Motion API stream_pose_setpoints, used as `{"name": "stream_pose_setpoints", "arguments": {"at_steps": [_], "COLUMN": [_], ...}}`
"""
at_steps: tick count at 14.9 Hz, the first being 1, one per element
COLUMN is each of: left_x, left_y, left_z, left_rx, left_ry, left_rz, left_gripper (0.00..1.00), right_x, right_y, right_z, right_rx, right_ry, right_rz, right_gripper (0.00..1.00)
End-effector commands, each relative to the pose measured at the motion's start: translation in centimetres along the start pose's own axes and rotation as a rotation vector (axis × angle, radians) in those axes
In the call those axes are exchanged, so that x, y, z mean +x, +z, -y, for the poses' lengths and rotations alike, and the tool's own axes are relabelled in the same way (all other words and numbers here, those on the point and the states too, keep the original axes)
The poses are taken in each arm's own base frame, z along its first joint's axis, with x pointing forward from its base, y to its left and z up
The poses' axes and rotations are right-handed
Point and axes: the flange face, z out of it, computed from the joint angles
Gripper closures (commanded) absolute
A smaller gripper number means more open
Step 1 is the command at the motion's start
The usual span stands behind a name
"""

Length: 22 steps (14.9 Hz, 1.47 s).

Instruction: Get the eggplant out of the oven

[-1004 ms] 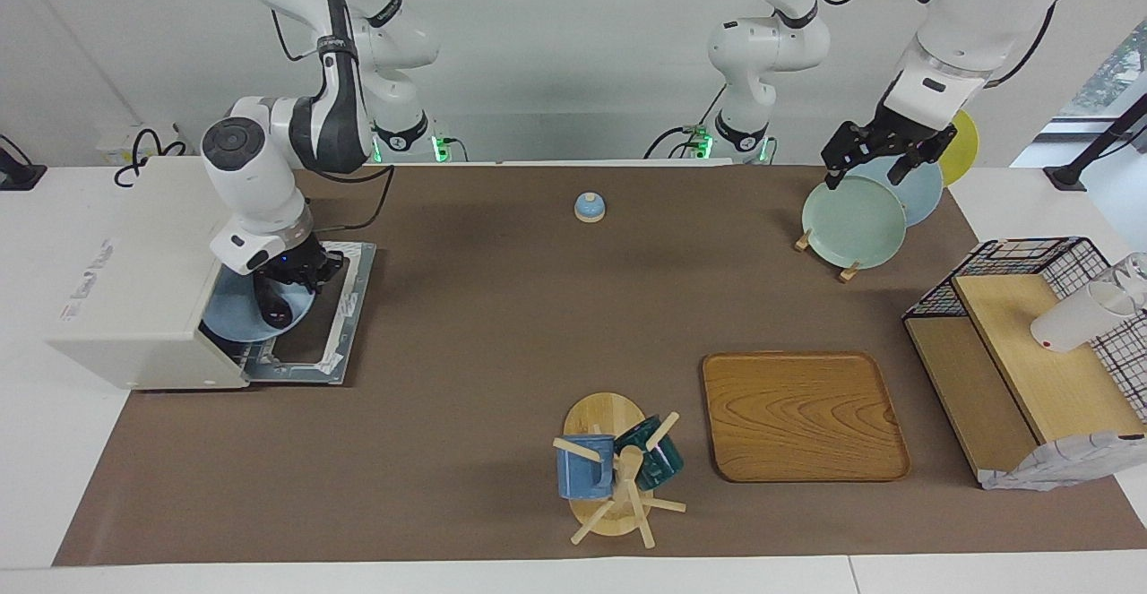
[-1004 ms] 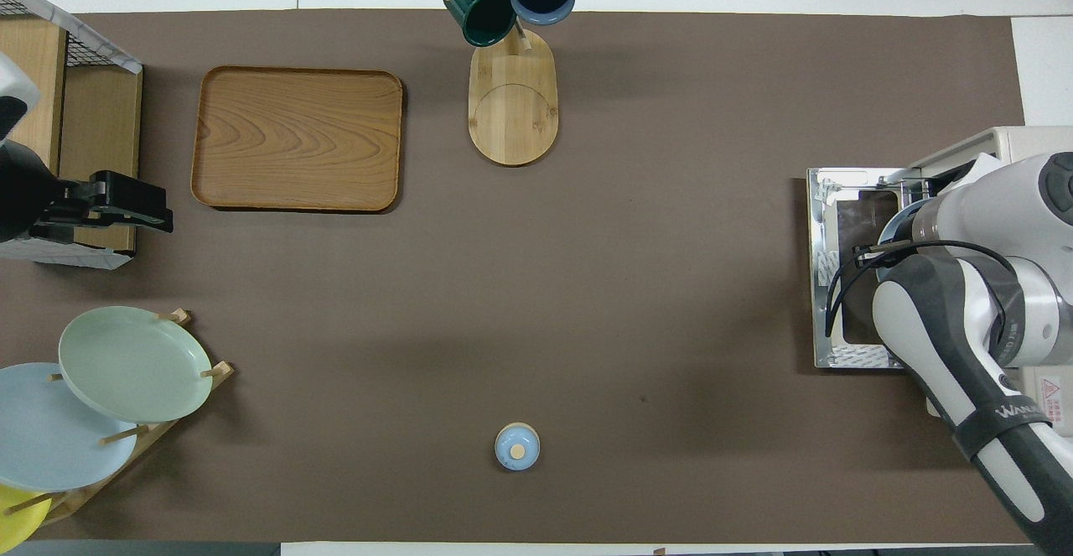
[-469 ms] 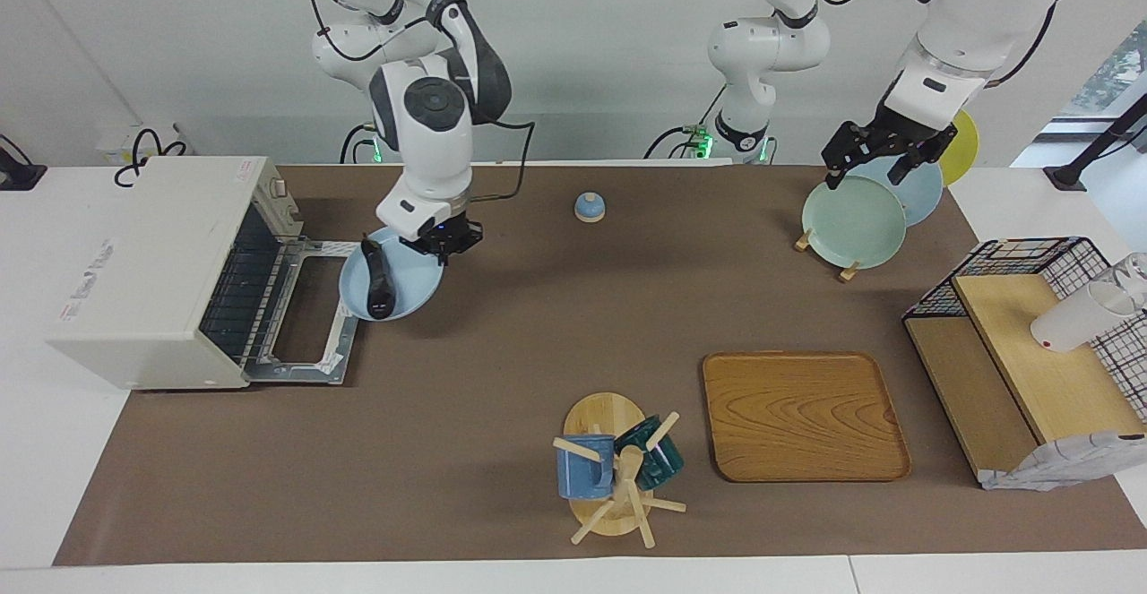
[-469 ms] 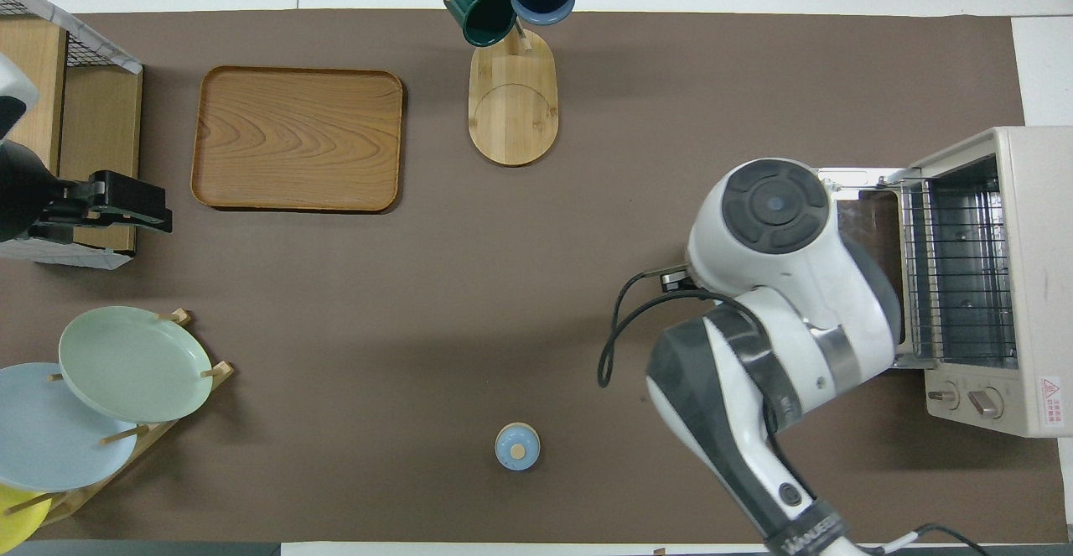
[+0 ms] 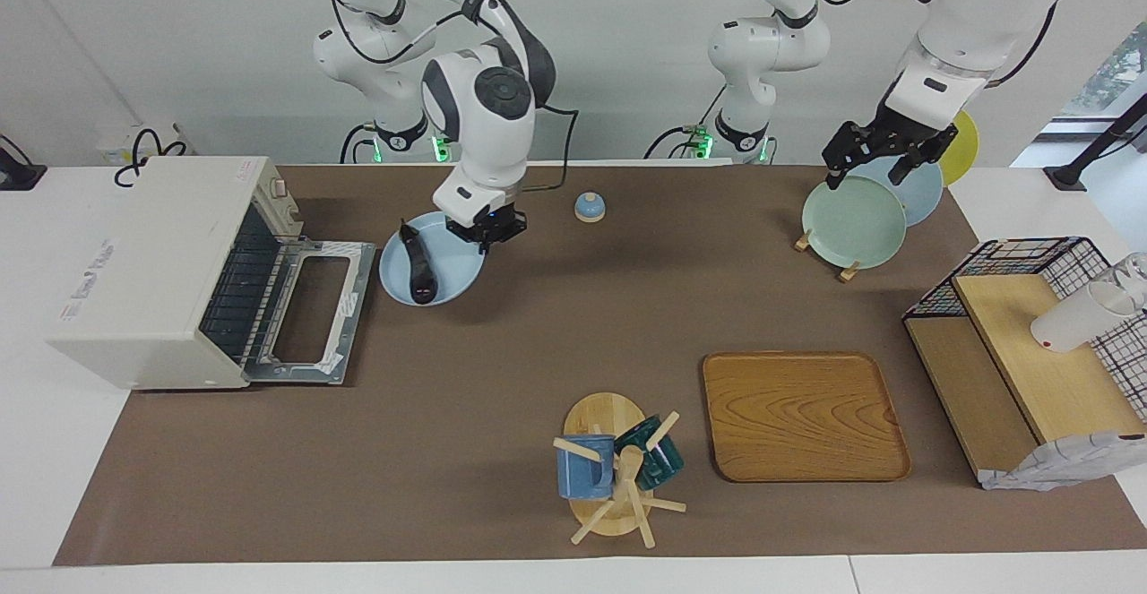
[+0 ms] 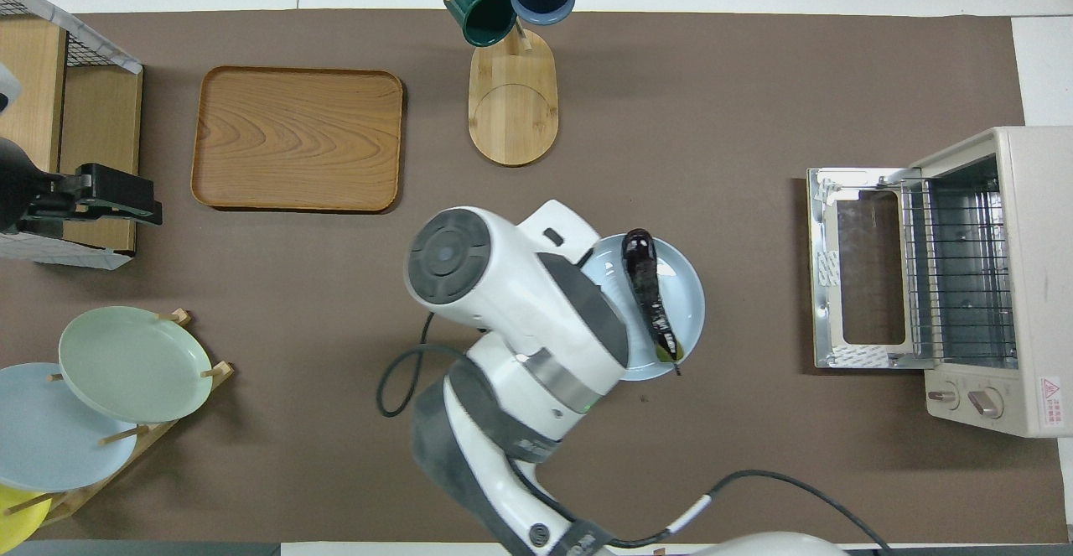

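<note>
1. The eggplant (image 5: pixel 419 264) is seen lying on a light blue plate (image 5: pixel 448 279), outside the oven (image 5: pixel 152 262).
2. The plate is carried by the right gripper (image 5: pixel 485 228), whose fingers are clamped together on the plate's rim at the edge turned away from the oven.
3. The plate is held over the brown mat (image 5: pixel 502 379), just beside the oven's lowered door (image 5: pixel 309 316), toward the left arm's end of the table from it.
4. The oven is left open, its wire rack (image 6: pixel 956 271) exposed in the overhead view.
5. A small blue bell (image 5: pixel 589 207) is found well apart from the oven, toward the left arm's end of the table.
6. A wooden mug tree (image 5: pixel 618 473) with a blue mug (image 5: pixel 582 469) and a dark teal mug (image 5: pixel 654 455) is placed farther from the robots than the oven.
7. A wooden tray (image 5: pixel 802 415) is set well apart from the oven, just beside the mug tree.
8. The left gripper (image 5: pixel 883 155) is held with fingers apart near a pale green plate (image 5: pixel 851 222) in a plate rack, far from the oven; this arm waits.
</note>
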Motion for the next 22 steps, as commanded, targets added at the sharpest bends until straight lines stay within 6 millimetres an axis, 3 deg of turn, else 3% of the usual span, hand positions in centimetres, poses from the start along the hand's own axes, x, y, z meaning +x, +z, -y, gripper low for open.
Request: {"name": "stream_pose_setpoints", "arguments": {"at_steps": [1, 4, 8, 10, 11, 12, 16, 17, 19, 20, 22], "left_x": [0.3, 0.4, 0.6, 0.7, 0.8, 0.8, 0.9, 1.0, 1.2, 1.2, 1.1], "left_y": [-0.4, -0.6, -0.6, -0.6, -0.6, -0.6, -0.3, -0.3, 0.1, 0.6, 2.0], "left_z": [0.9, 0.9, 0.9, 1.5, 1.6, 1.6, 1.6, 1.6, 1.2, 0.9, 0.0], "left_rx": [-0.012, -0.016, -0.018, -0.018, -0.018, -0.019, -0.02, -0.021, -0.027, -0.029, -0.03], "left_ry": [-0.011, -0.014, -0.016, -0.025, -0.027, -0.03, -0.03, -0.03, -0.025, -0.021, -0.012], "left_rz": [-0.029, -0.045, -0.056, -0.058, -0.058, -0.061, -0.061, -0.065, -0.067, -0.059, -0.044], "left_gripper": [0.0, 0.0, 0.0, 0.0, 0.0, 0.0, 0.0, 0.0, 0.0, 0.0, 0.0], "right_x": [1.5, 0.0, 1.0, 1.5, 2.0, 2.3, 3.0, 3.8, 6.1, 7.5, 8.2], "right_y": [-0.2, 3.1, 5.9, 5.6, 5.3, 4.8, 2.7, 1.6, -0.7, -1.8, -1.6], "right_z": [3.1, 6.6, 7.9, 8.0, 7.6, 7.6, 6.8, 4.7, -0.9, -4.9, -11.0], "right_rx": [0.025, 0.073, 0.279, 0.342, 0.378, 0.399, 0.282, 0.204, 0.177, 0.177, 0.136], "right_ry": [0.013, -0.015, 0.053, 0.082, 0.115, 0.127, 0.068, 0.045, -0.012, -0.028, -0.102], "right_rz": [-0.032, -0.056, -0.092, -0.106, -0.084, -0.08, -0.095, -0.088, -0.081, -0.075, -0.024], "right_gripper": [1.0, 1.0, 1.0, 1.0, 0.86, 0.53, 0.5, 0.56, 0.93, 1.0, 1.0]}}
